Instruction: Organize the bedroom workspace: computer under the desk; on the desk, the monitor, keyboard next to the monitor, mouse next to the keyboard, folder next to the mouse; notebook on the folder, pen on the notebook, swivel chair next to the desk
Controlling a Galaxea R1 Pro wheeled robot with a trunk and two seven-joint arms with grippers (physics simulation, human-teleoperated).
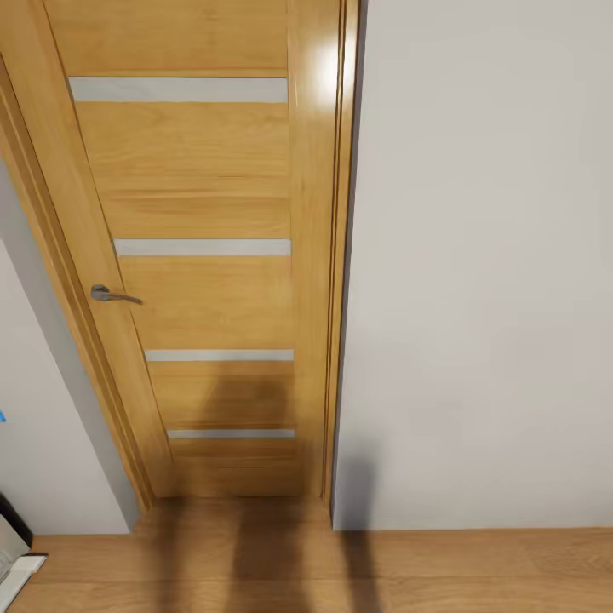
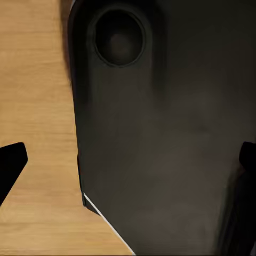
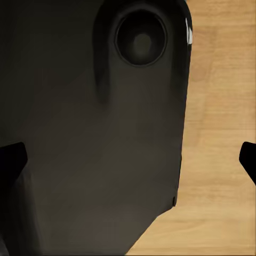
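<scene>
Still in transit: the robot faces a wooden door [image 1: 196,255]; both hands [image 2: 128,160] [image 3: 128,157] hang open, empty; next, find the table.

A broad, smooth black panel of the robot's own body [image 2: 160,138], with a round recessed socket [image 2: 119,36] near one end, hangs over a light-brown wooden plank floor [image 2: 37,106]. A thin white line [image 2: 106,224] edges the panel's lower corner. The left gripper [image 2: 128,162] stands wide apart, with the dark tips of its two fingers [image 2: 12,162] at opposite sides of the frame.
</scene>
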